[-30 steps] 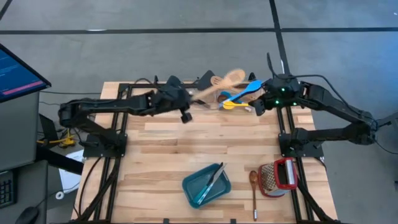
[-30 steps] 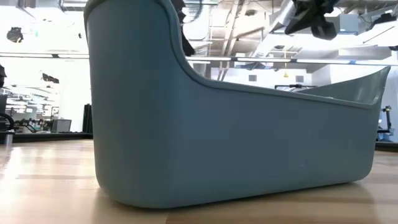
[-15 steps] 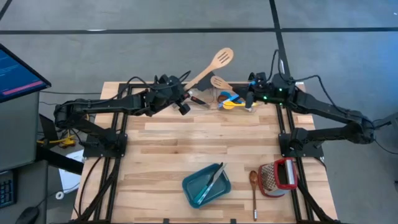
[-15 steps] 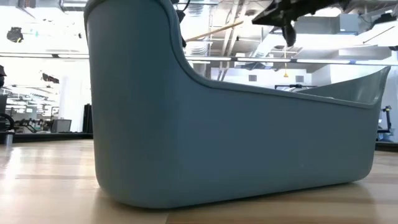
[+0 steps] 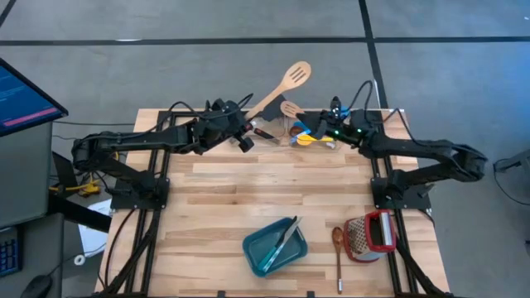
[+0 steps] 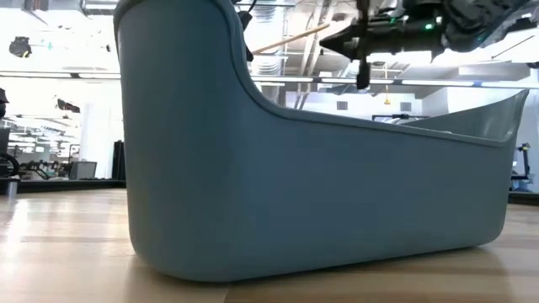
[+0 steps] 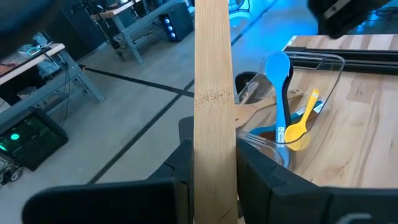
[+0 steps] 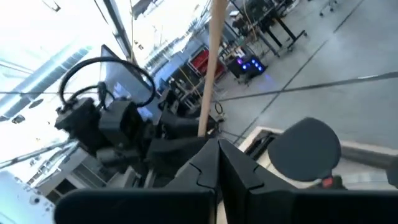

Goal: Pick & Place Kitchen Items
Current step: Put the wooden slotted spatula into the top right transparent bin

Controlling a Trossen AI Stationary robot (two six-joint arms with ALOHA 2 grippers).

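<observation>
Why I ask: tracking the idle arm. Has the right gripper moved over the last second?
Yes. In the high view the right gripper has shifted left, toward the clear utensil holder at the table's far edge.

Two dark, matte, jointed arms on black frames

Both the left arm (image 5: pixel 141 142) and the right arm (image 5: pixel 431 153) are built of black tubular links joined by bulkier rounded housings, and each is carried on a black metal frame. Black cables are looped along the links and gathered in arcs near the wrists. Small green lights are seen on the right arm's wrist housing, just behind its gripper (image 5: pixel 329 132). The left gripper (image 5: pixel 246 142) is made of blocky black parts; its fingers (image 7: pixel 180 168) are flat, dark and square-edged. The right gripper's fingers (image 8: pixel 199 171) are angular black plates.
</observation>
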